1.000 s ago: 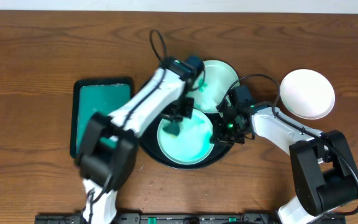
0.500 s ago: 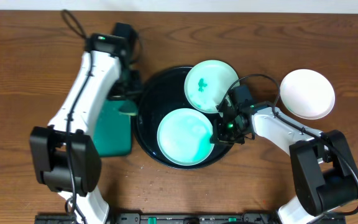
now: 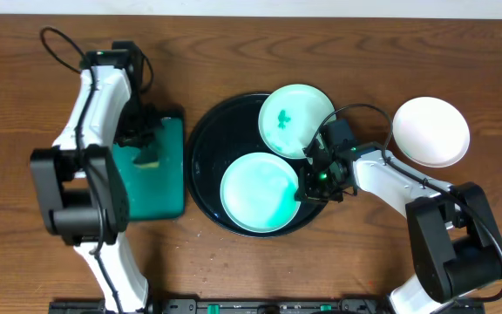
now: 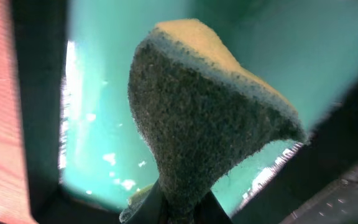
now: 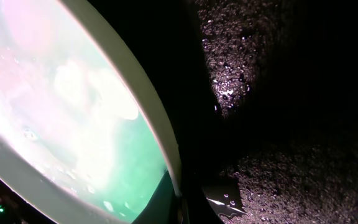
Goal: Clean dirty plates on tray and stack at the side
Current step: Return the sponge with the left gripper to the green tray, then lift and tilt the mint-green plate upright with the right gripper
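The black tray (image 3: 203,166) holds two mint plates. The near plate (image 3: 260,192) looks wet and free of smears. The far plate (image 3: 296,119) has a teal smear. A white plate (image 3: 430,131) sits on the table to the right. My right gripper (image 3: 308,185) is shut on the near plate's right rim; the right wrist view shows the jaws (image 5: 182,205) pinching the plate's rim (image 5: 160,143) over the tray floor (image 5: 291,124). My left gripper (image 3: 146,150) is shut on a sponge (image 4: 210,118), over the green sponge tray (image 3: 168,187).
The sponge tray's teal inside (image 4: 328,50) is wet and lies left of the black tray. The white plate lies close to my right arm's elbow. Bare wooden table surrounds both trays.
My left arm carried the sponge from the near plate leftward, out of the black tray, to above the sponge tray. The right gripper and the plates have not moved.
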`<state>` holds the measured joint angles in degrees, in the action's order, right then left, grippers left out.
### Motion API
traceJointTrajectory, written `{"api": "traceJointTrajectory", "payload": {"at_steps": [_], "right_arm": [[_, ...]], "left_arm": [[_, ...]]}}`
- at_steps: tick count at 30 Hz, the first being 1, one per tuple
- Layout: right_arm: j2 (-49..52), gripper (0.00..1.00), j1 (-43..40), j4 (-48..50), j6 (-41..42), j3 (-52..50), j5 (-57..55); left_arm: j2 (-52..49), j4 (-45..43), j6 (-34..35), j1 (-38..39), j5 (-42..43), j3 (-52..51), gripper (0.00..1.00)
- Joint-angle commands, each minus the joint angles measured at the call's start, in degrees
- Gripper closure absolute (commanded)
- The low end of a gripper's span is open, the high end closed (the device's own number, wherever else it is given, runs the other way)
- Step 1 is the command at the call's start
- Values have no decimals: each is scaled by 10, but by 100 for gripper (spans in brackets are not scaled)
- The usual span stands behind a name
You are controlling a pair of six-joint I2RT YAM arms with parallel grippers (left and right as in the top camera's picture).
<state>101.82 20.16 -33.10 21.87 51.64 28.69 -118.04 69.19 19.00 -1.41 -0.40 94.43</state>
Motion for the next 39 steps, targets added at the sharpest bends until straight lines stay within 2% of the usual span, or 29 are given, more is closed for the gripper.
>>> {"api": "traceJointTrajectory", "payload": {"at_steps": [1, 5, 8, 10, 11, 14, 20, 25, 26, 29, 35, 39], "right_arm": [[16, 99, 1, -5, -11, -11, -57], [16, 99, 1, -5, -12, -11, -57], [16, 99, 1, -5, -11, -11, -57], [16, 99, 1, -5, -12, -11, -57], [16, 99, 1, -5, -12, -11, -57], [16, 99, 1, -5, -12, -11, -57], [16, 99, 1, -5, -12, -11, -57], [16, 99, 1, 6, -11, -10, -56], [15, 99, 2, 6, -11, -10, -56], [2, 99, 2, 7, -11, -10, -57], [-68, 98, 1, 2, 0, -8, -71], [-120, 99, 0, -49, 14, 7, -112]], "left_arm": [[-15, 4, -10, 3, -7, -5, 93], [-25, 4, -10, 2, -7, -8, 90], [-25, 4, -10, 2, -7, -13, 73], [-25, 4, -12, 2, -7, -15, 64], [-25, 4, -12, 2, -7, -15, 55], [-25, 4, -12, 2, -6, -15, 39], [-1, 6, -17, 6, 14, -15, 38], [89, 5, -21, 29, 30, -15, 38], [110, 6, -21, 37, 30, -15, 36], [173, 9, -20, 62, 30, -15, 22], [254, 24, -20, 107, 30, -15, 21], [266, 41, -18, 120, 30, -15, 20]]}}
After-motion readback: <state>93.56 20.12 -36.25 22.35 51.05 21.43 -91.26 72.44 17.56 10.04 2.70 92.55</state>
